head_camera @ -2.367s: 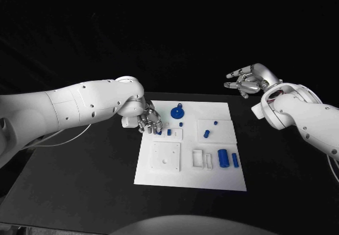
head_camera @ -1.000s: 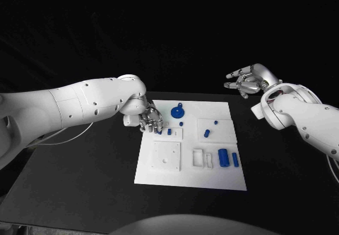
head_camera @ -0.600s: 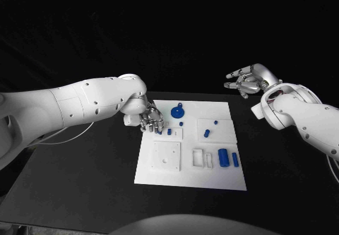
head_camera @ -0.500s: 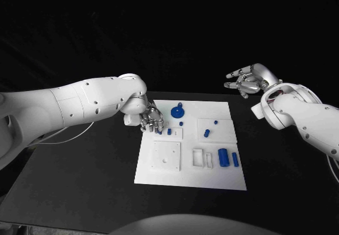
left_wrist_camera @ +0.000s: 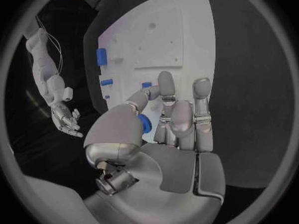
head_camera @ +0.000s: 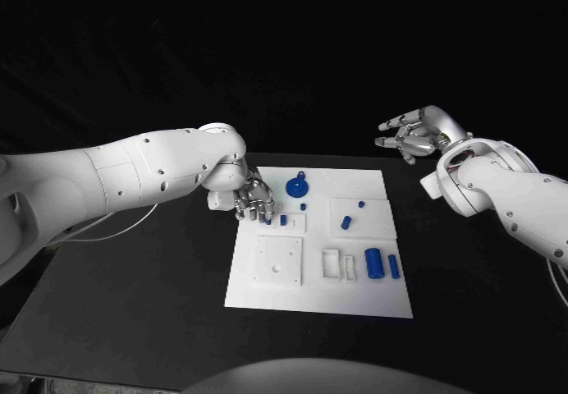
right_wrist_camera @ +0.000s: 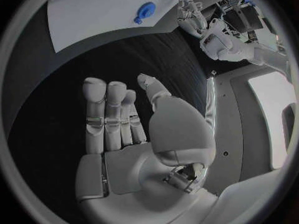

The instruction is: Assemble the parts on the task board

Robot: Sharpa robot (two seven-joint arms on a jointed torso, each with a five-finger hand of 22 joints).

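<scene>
Barely anything's shifted: left hand (head_camera: 249, 199) still pinches a small blue part (left_wrist_camera: 144, 122) over the task board (head_camera: 361, 291)'s back-left part, right hand (head_camera: 414, 134) idles with fingers apart, so it should line up squarely before pressing in.

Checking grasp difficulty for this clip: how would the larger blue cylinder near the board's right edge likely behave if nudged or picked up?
The larger blue cylinder lies on its side on the white task board, so a sideways nudge would probably roll it. It looks small and rigid, likely light. Its smooth round surface may slip in a loose pinch. A slimmer blue piece lies right beside it and could be knocked.
</scene>
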